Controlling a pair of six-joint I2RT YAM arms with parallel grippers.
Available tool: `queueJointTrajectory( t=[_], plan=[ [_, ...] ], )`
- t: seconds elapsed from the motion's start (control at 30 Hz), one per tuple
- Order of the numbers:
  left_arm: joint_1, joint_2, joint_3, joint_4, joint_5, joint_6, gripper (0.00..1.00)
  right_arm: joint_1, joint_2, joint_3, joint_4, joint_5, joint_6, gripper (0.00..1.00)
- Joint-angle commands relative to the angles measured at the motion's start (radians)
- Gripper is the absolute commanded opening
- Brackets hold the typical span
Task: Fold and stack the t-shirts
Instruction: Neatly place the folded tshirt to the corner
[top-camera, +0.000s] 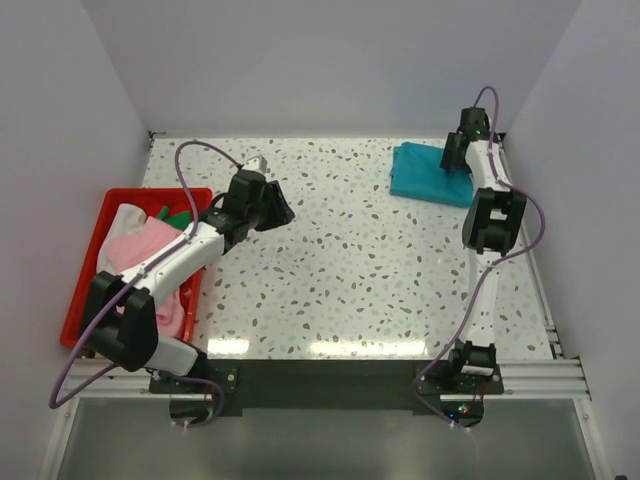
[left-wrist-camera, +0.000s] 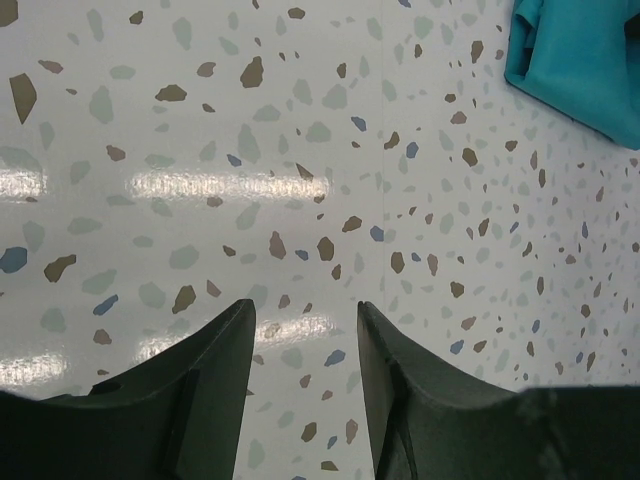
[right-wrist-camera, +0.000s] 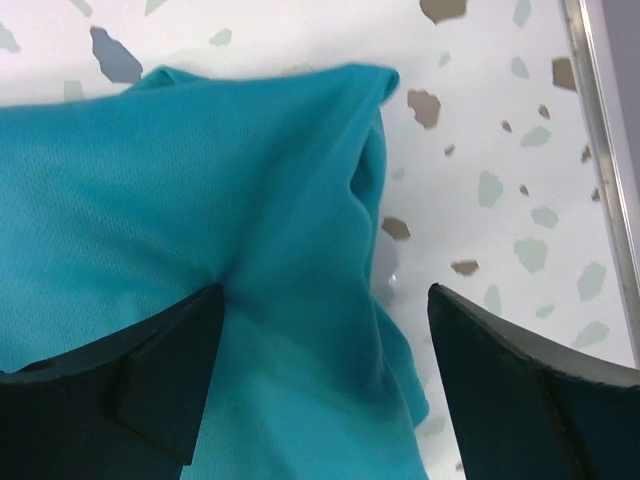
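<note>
A folded teal t-shirt lies at the table's far right. My right gripper hangs over its right edge. In the right wrist view that gripper is open wide above the teal cloth, with one finger on the cloth and the other over bare table. More t-shirts sit bunched in the red bin at the left: a light pink one, a white piece and a dark green piece. My left gripper hovers over the table left of centre. It is open and empty, with the teal t-shirt far ahead of it.
Speckled tabletop stretches between the bin and the teal t-shirt. White walls close in the back and both sides. A metal rail runs along the table's right edge, close to my right gripper.
</note>
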Motion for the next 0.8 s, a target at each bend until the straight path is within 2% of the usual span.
queueJointTrajectory(
  t=[0.0,0.2,0.3,0.5,0.63,0.77],
  plan=[
    [0.009,-0.028,0.044,0.016,0.015,0.023,0.50,0.010,-0.181,-0.060,0.052,0.046,0.059,0.86],
    [0.015,-0.054,0.024,0.024,0.011,0.028,0.51,0.057,-0.459,-0.351,0.140,0.101,0.098,0.86],
    [0.019,-0.074,0.007,0.028,0.018,0.026,0.51,0.092,-0.523,-0.448,0.150,0.030,0.142,0.85],
    [0.024,-0.094,-0.012,0.038,0.046,0.024,0.51,0.184,-0.447,-0.499,0.145,-0.093,0.283,0.83],
    [0.033,-0.113,-0.025,0.038,0.054,0.031,0.51,0.189,-0.395,-0.548,0.225,-0.213,0.383,0.80],
    [0.061,-0.128,-0.047,0.039,0.069,0.037,0.51,0.215,-0.364,-0.583,0.282,-0.237,0.438,0.79]
  ],
)
